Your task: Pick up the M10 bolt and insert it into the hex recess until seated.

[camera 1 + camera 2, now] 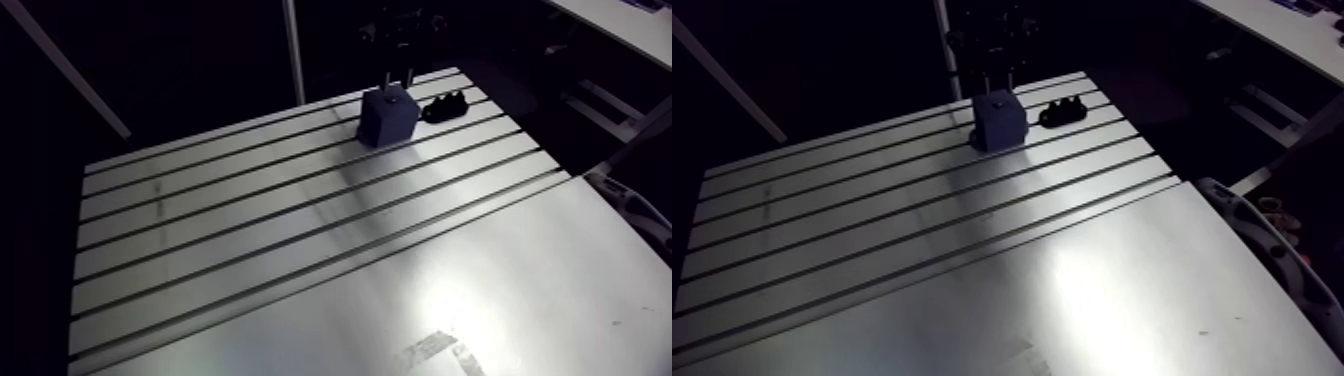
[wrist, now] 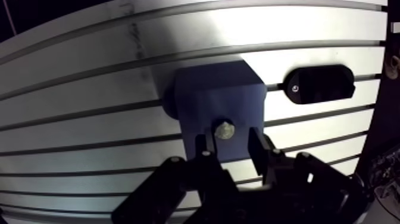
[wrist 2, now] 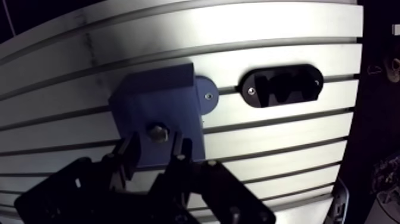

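Observation:
A blue block [image 2: 217, 101] stands on the slotted aluminium table [image 1: 250, 230], near its far edge. The bolt [image 2: 224, 130] shows as a small metal head set in the block's top face. In the wrist view my gripper [image 2: 228, 137] hangs right over the block, its two fingers [image 2: 202, 148] on either side of the bolt head, with a gap on each side. The fingers are open and hold nothing. In the arm view the gripper [image 1: 396, 78] comes straight down onto the top of the block [image 1: 386, 117].
A black holder [image 2: 320, 84] with notched cut-outs lies on the table beside the block, on its right in the arm view [image 1: 445, 106]. The table's far edge runs just behind both. A smooth plate [image 1: 500, 290] covers the near right part.

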You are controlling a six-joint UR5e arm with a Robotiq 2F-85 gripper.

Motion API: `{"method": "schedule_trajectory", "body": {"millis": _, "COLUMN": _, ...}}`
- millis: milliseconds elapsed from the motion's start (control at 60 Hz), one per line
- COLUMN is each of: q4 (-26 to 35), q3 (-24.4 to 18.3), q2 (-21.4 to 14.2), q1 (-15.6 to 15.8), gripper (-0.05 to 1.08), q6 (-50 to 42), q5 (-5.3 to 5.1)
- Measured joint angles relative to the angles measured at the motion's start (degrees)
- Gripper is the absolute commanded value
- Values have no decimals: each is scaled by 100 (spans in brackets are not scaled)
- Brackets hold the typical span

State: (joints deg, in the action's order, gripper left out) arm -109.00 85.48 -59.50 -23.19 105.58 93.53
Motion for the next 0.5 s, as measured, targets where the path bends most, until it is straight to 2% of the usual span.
{"method": "schedule_trajectory", "body": {"millis": 500, "q4": -3, "q3": 71, "q2": 14, "q1": 0, "gripper": 59, "q6": 34, "q5": 7}}
